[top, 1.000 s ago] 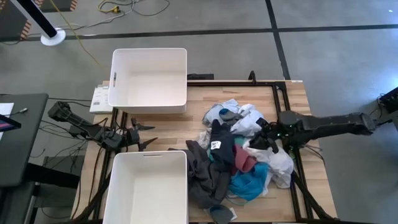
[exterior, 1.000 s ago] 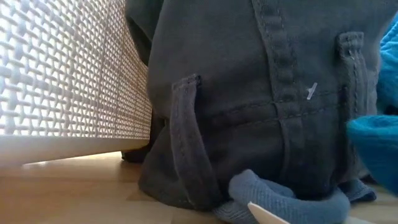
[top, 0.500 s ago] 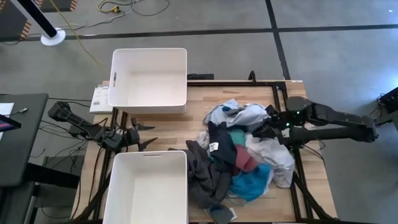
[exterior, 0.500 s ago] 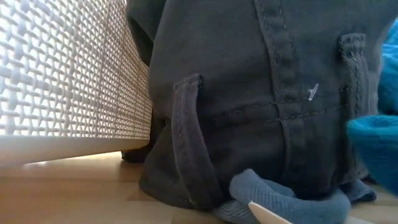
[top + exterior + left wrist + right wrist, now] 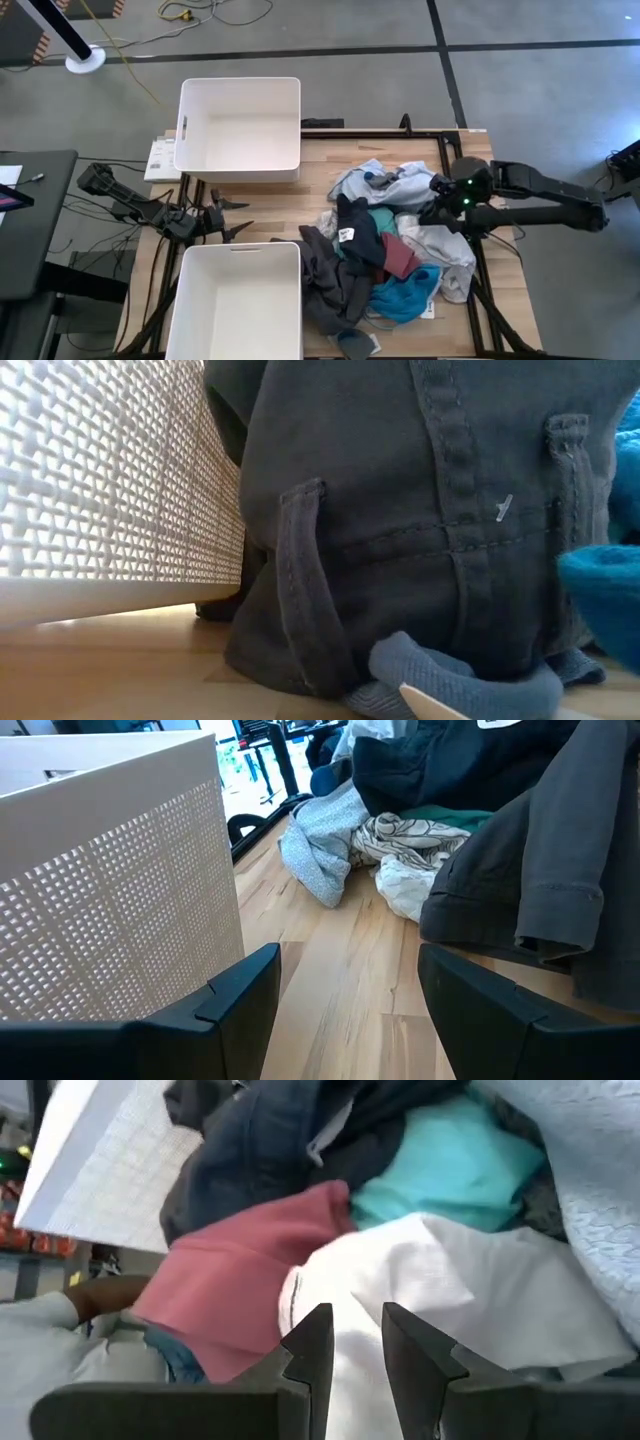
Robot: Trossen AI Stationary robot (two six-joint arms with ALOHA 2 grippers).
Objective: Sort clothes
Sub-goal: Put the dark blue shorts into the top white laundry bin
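Shifted, rumpled many-coloured clothes (image 5: 385, 255) heap

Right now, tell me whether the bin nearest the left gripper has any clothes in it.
Empty. The near bin shows only bare white floor from above; the clothes lie heaped on the table beside it.

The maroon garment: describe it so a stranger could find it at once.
On the wooden table, find the clothes pile right of the two white bins. The maroon garment lies mid-pile, between a teal piece and bright blue fabric: the only reddish item there.
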